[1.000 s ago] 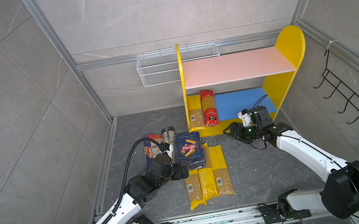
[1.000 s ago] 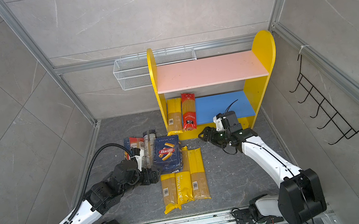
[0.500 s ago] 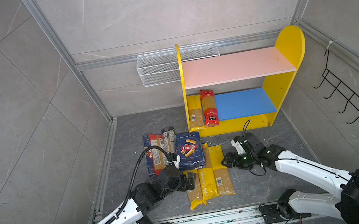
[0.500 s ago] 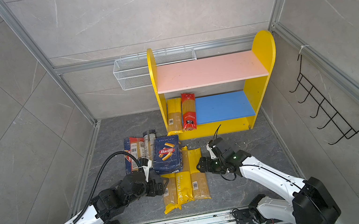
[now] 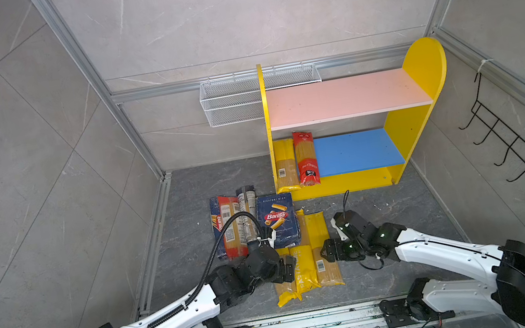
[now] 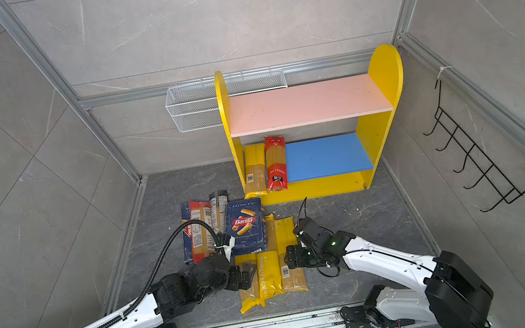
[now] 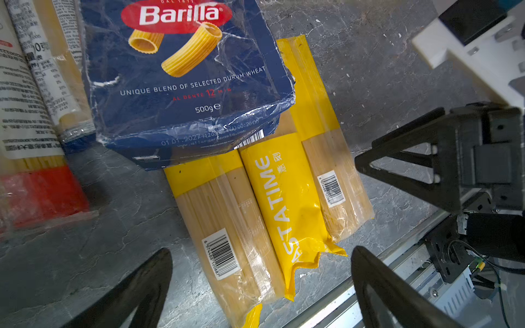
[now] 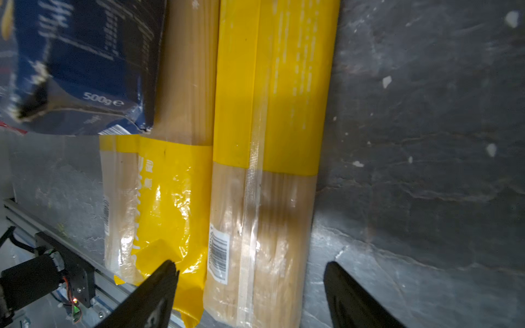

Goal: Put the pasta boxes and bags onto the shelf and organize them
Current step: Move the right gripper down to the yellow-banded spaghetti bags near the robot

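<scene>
Seen from above, with the robot's base at 6 o'clock, the shelf (image 5: 425,65) is standing at about 1 o'clock from the pile of pasta on the worktop (image 5: 385,195). A yellow bag (image 5: 285,164) and a red bag (image 5: 306,159) are already lying side by side at the 9 o'clock end of its blue bottom board (image 5: 356,151). The pink top board (image 5: 343,97) is bare. The rest is waiting on the worktop. Three yellow bags (image 5: 304,270) are lying close together, and a wide blue box (image 5: 277,218) is resting on the far ends of some of them. At 9 o'clock from the box are lying a dark bag (image 5: 247,207), a red-and-clear bag (image 5: 230,224) and a long blue box (image 5: 217,223). The right tool (image 8: 250,263) is hanging low over the outer yellow bag (image 8: 264,170), the one at the 3 o'clock edge of the three. Its fingers are spread, one on each side of that bag, and are pinching nothing. The left tool (image 7: 261,250) is hovering at the 9 o'clock side of the same bags, spread wide and empty too. The step in hand looks like picking up the next bag, most likely the outer one. Next the right tool needs to go down, squeeze the bag, lift it flat and carry it toward 12 o'clock, onto the blue board beside the red bag.
</scene>
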`<state>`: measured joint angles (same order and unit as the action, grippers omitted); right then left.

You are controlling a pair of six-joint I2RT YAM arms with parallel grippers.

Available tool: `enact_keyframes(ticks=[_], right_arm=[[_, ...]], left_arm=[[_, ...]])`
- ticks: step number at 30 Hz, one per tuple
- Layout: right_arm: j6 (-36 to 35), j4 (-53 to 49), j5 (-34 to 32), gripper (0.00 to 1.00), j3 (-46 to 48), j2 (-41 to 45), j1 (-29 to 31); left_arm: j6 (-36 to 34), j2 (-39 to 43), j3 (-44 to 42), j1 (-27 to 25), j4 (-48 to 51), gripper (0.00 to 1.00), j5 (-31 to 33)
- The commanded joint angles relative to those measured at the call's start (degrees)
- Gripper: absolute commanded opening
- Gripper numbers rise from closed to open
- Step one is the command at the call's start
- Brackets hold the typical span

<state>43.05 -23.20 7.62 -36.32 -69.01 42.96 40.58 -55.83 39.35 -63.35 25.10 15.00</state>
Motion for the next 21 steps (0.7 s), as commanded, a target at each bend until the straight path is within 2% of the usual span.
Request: enact_keyframes(ticks=[1,9,21], right_arm=[[1.0,2.5,-1.9,0.84,-0.1,-2.4,1.4],[0.5,7.1,0.0,0.84,-1.6,-9.2,2.4],[-2.0,7.2,0.2,0.84,-5.9,-16.5,2.7]], left_arm=[[0.5,-0.7,2.5,-0.3,-2.2,1.00,1.8],[-0.4,-4.1,4.9,-0.3,-1.2,1.00,4.1],[-2.2,-8.2,7.3,-0.2,-2.2,1.00,5.6]])
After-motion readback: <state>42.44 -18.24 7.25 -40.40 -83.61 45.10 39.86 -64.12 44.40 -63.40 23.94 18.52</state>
